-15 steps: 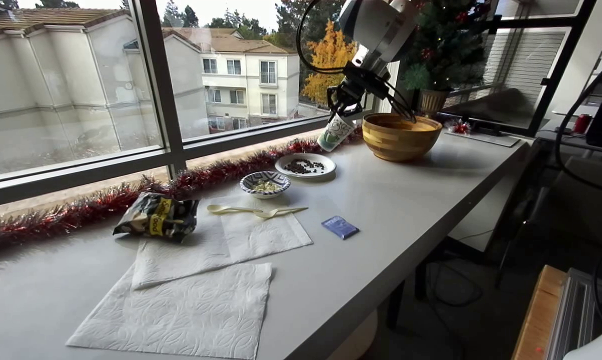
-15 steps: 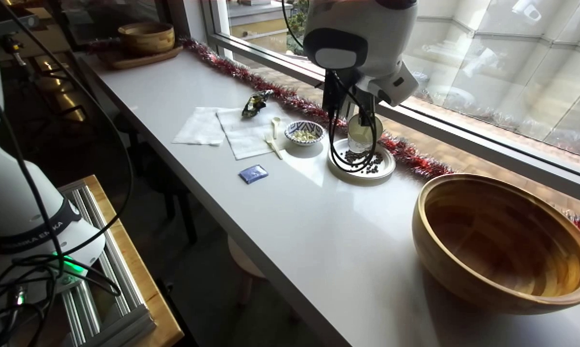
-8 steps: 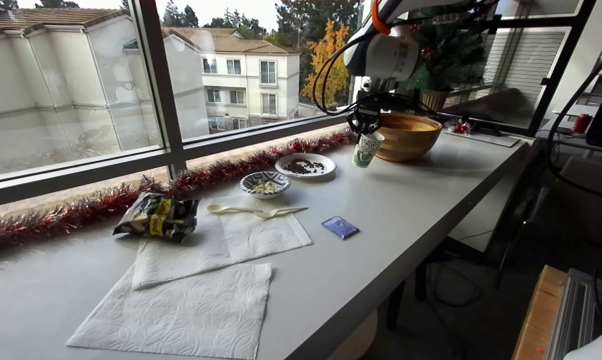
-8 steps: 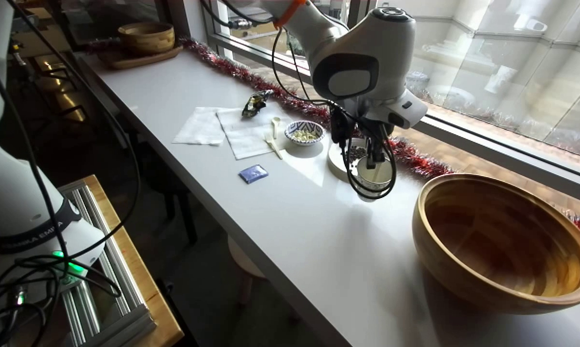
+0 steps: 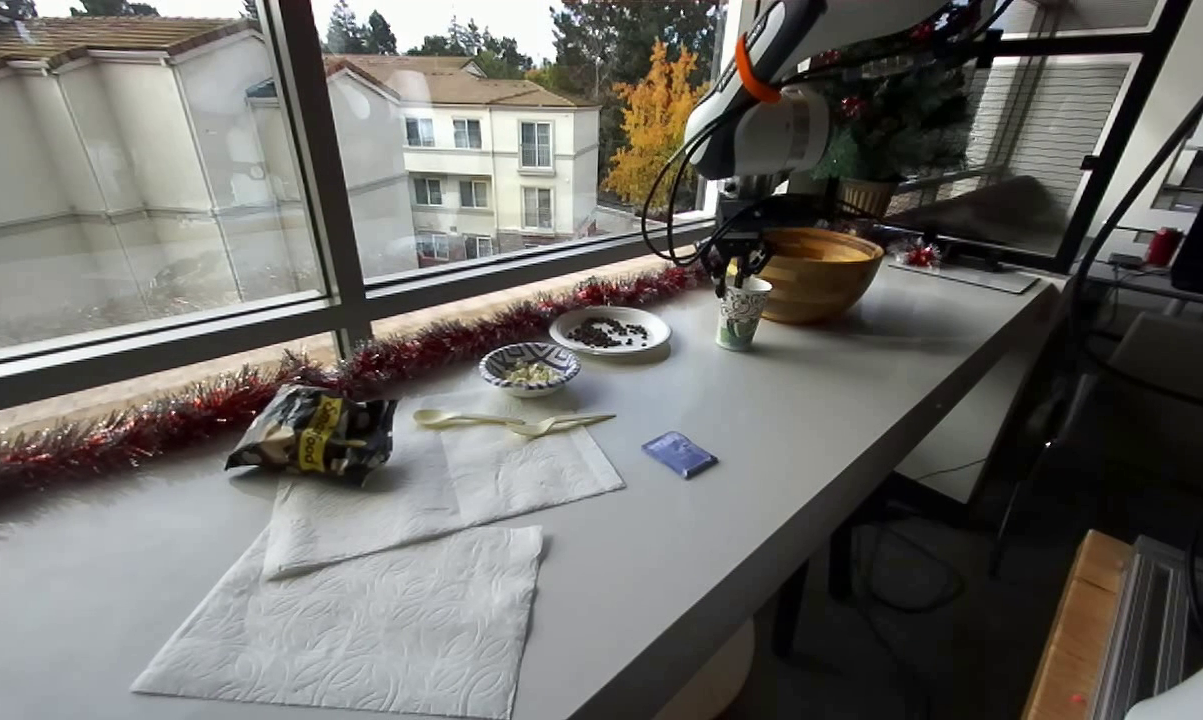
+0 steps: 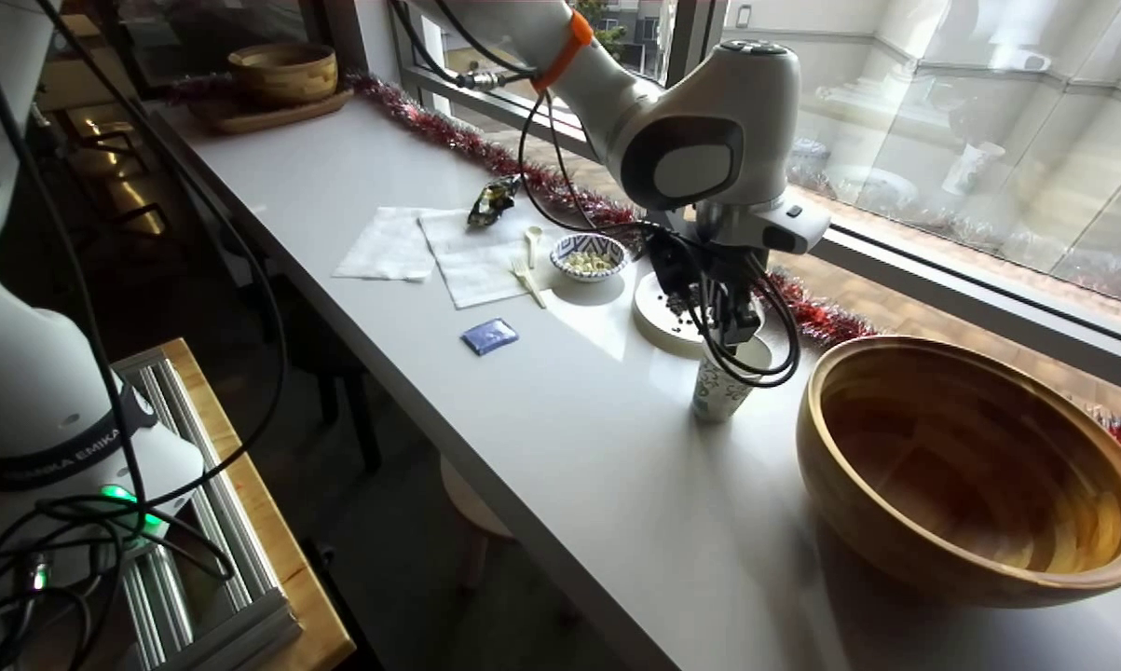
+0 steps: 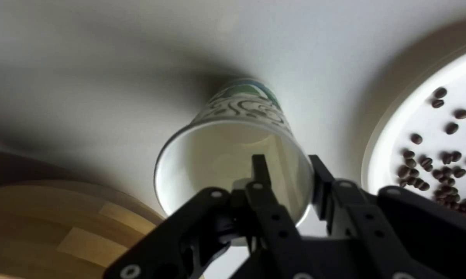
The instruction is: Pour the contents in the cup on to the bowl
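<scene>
Just beside the bowl [image 5: 821, 285], apart from its wall, the cup [image 5: 742, 318] stood upright, and its base looked to us to be resting on the table [image 6: 569, 429]. We saw the gripper [image 7: 289, 166] spread across the cup's edge, holding nothing: one finger [image 7: 261, 172] hung inside the mouth, off the cup's wall, and the outer finger [image 7: 322, 176] hung outside, so close to the rim that we could not tell whether it touched. We could make out no contents in the cup, so we took this for the letting-go at the end of the task, a guess on our part.

To do it well, we wanted a straight lift along the cup's side with the fingers wide, and no swing toward the bowl until both tips were above the rim. We judged the cup light enough for a snag to tip it. We also minded the cable [image 6: 796, 343], which in an exterior view looped low across the cup's mouth on the bowl's side; we could not tell whether it touched.

As for the pose, we saw the forearm [image 6: 611, 93] high above the level of the bowl, sloping down to a bent wrist [image 6: 751, 168], with the gripper pointing down between the bowl and the plate [image 7: 380, 147] of beans [image 7: 446, 171].
</scene>
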Controlling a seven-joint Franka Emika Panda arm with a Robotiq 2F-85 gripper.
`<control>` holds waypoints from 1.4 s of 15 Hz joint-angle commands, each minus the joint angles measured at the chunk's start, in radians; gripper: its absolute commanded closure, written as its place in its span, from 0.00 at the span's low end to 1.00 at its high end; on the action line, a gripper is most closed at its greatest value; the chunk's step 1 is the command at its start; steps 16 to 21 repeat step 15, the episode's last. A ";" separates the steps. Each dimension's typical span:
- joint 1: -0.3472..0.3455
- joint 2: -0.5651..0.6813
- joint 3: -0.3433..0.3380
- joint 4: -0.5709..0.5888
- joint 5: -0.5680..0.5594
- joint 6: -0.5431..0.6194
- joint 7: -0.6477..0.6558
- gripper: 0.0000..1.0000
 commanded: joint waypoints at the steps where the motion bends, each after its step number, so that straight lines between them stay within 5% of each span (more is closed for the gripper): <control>1: 0.030 -0.073 -0.026 -0.004 -0.114 -0.117 0.022 0.39; 7: 0.039 -0.230 0.071 -0.041 -0.127 -0.268 -0.094 0.01; 10: 0.043 -0.270 0.143 -0.057 -0.089 -0.278 -0.205 0.00; 11: 0.041 -0.224 0.113 -0.009 -0.109 -0.269 -0.131 0.00; 21: 0.049 -0.241 0.144 -0.023 -0.105 -0.273 -0.171 0.00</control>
